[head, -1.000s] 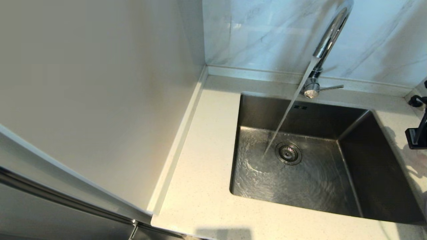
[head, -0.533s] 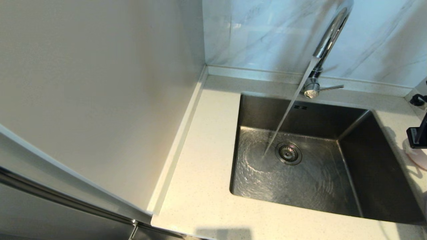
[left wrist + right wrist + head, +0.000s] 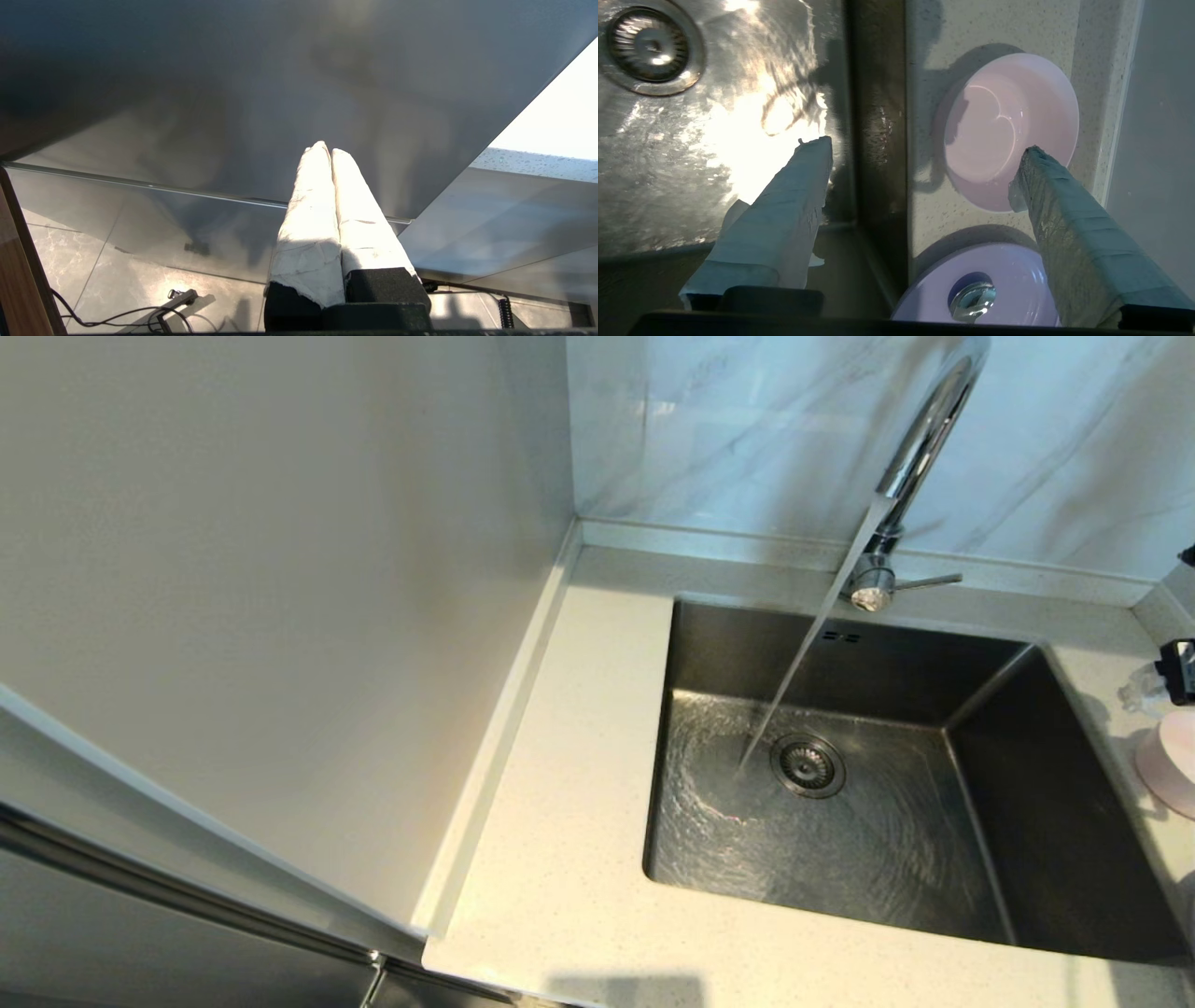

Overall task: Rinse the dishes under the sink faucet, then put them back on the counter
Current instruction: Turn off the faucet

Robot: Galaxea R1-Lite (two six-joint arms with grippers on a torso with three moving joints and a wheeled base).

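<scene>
Running in a slanted stream from the faucet [image 3: 920, 439] at the upper right of the head view, water [image 3: 794, 681] striking the sink [image 3: 1055, 784] floor just left of the drain [image 3: 808, 765] and spreading in ripples. Faucet neck arching up out of the frame's top edge, thin lever [image 3: 926, 581] pointing right along the back rim. Sink's long axis lying left to right across the centre-right of the frame, set into the counter [image 3: 560, 859], with tiles [image 3: 747, 429] behind and a plain panel [image 3: 261, 597] filling the left.

Parked on the counter at the far right edge of the head view, bowl [image 3: 1172, 761], only partly in frame, upright with its mouth up. Seen from the right wrist, bowl [image 3: 1011, 130] sitting beside the sink wall, with the plate [image 3: 1008, 284] lying flat near it at the lower edge of that frame, the two apart. A small shiny metal thing [image 3: 973, 296] showing at the plate's centre, nature unclear.

Spread wide and holding nothing, right gripper [image 3: 924, 147], above the sink's edge, one wrapped finger [image 3: 794, 196] over the wet basin, the other over the bowl's rim. Only a dark part of that arm [image 3: 1178, 670] visible in the head view, above the bowl.

Pressed together with nothing between them, left gripper [image 3: 329, 150] fingers, low beside a grey cabinet panel [image 3: 280, 93], over tiled floor [image 3: 117, 280] with a cable [image 3: 117, 315].
</scene>
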